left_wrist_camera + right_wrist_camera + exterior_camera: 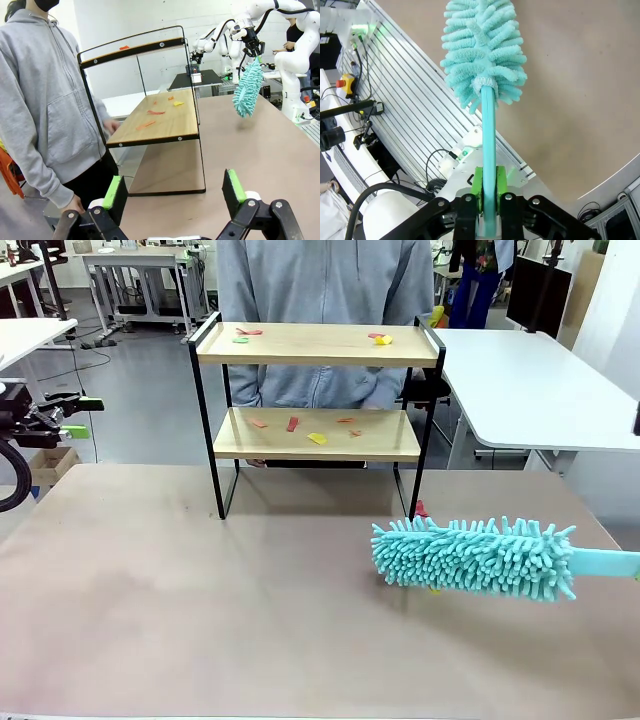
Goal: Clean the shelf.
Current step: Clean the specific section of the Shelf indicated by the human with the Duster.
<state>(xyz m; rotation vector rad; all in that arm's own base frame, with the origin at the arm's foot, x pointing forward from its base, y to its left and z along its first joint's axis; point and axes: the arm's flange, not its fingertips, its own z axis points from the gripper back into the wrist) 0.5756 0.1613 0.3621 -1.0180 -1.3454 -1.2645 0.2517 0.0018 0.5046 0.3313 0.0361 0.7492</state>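
**A:** Front view first. Where does the shelf stand?

**B:** The shelf (310, 344) stands on the far half of the brown table (200, 590), just in front of a person (325, 290) in a grey hoodie. Coloured paper scraps (317, 438) lie on both of its wood boards.

**A:** And the arms?

**B:** The left gripper (85, 417) sits at the left edge, well apart from the shelf, with its green pads spread. A teal duster (470, 558) comes in from the right. It lies level, low over the table, near the shelf's right foot.

**A:** Left wrist view?

**B:** The left gripper (174, 189) has its pads wide apart with nothing between them. Beyond them is the shelf (165, 125), seen end-on, with scraps on its lower board. The person's hand (111, 125) is beside its far edge. Farther off, the right gripper (251, 47) holds the duster (247, 90) about level, clear of the table.

**A:** Right wrist view?

**B:** The right gripper (490, 190) is pinched tight on the duster's flat handle (489, 130). The fluffy head (485, 50) points away from it over the table.
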